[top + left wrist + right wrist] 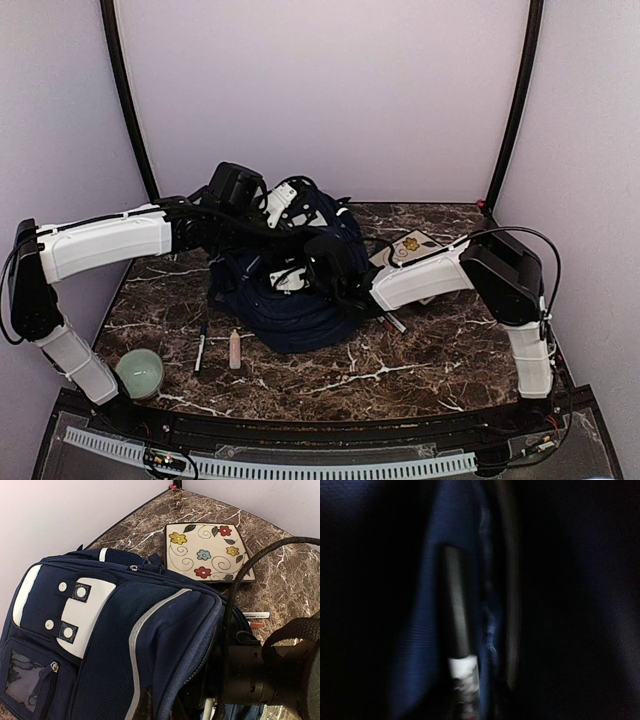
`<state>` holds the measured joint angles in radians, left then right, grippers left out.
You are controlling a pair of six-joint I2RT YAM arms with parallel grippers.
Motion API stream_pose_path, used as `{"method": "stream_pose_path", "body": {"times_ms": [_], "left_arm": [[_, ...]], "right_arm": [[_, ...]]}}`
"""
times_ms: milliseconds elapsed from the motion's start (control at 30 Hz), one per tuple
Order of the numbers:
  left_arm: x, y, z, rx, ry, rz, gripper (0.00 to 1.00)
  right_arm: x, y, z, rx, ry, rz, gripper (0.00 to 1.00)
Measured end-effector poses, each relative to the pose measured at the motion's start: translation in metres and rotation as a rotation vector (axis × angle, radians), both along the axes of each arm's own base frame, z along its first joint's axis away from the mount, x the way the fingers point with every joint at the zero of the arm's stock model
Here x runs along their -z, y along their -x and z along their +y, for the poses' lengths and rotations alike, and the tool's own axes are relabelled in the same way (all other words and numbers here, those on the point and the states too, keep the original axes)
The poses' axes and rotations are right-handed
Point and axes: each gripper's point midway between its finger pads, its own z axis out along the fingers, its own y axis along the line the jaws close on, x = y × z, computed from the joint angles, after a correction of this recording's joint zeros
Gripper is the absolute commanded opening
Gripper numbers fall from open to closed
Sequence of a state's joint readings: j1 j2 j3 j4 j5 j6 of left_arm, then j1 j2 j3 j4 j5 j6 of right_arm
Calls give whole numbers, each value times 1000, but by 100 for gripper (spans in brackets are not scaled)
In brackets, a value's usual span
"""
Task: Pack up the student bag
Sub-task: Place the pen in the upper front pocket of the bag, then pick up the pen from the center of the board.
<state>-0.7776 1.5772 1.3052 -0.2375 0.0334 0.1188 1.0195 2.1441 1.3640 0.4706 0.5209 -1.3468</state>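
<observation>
Student bag point(290, 315): navy, slumped in the middle of the marble table point(420, 370), between the two arms.
Top view only: shows both arms meeting over the bag; also a green cup point(140, 372) at the near left corner, and a white pen with a dark cap point(200, 350) and a pink tube point(235, 350) lying side by side just in front of the bag.
Left wrist view only: shows the front of the bag close up, with a white patch point(82, 612), a grey stripe and zipper pulls; behind it a flowered plate point(207, 552) flat on the table, and a white pen point(255, 615) just beside the bag.
Right wrist view only: very dark, looks inside the bag; shows blue fabric and one marker point(456, 630) with a dark body and a white band, lying along a fold.
Left gripper point(272, 210): at the far upper edge of the bag; fingers nearly closed, pinching the bag.
Right gripper point(318, 268): inside the opening, entering from the right; fingers lost in the dark, cannot tell their state.
</observation>
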Motion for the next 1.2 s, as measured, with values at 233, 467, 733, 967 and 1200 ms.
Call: {"method": "stream_pose_path", "body": {"times_ms": [233, 467, 733, 967, 1200], "left_arm": [[-1, -1, 0, -6, 5, -1, 0], [-1, -4, 2, -27, 11, -1, 0], [-1, -13, 3, -63, 26, -12, 0], [3, -14, 4, -73, 33, -13, 0], [8, -16, 6, -78, 39, -13, 0]], "right_arm": [[-16, -5, -6, 32, -73, -61, 41], [-31, 17, -24, 14, -90, -39, 42], [-69, 53, -31, -43, -143, 76, 42], [-44, 90, -61, -30, -130, 332, 40], [-7, 140, -112, 19, -85, 625, 39]]}}
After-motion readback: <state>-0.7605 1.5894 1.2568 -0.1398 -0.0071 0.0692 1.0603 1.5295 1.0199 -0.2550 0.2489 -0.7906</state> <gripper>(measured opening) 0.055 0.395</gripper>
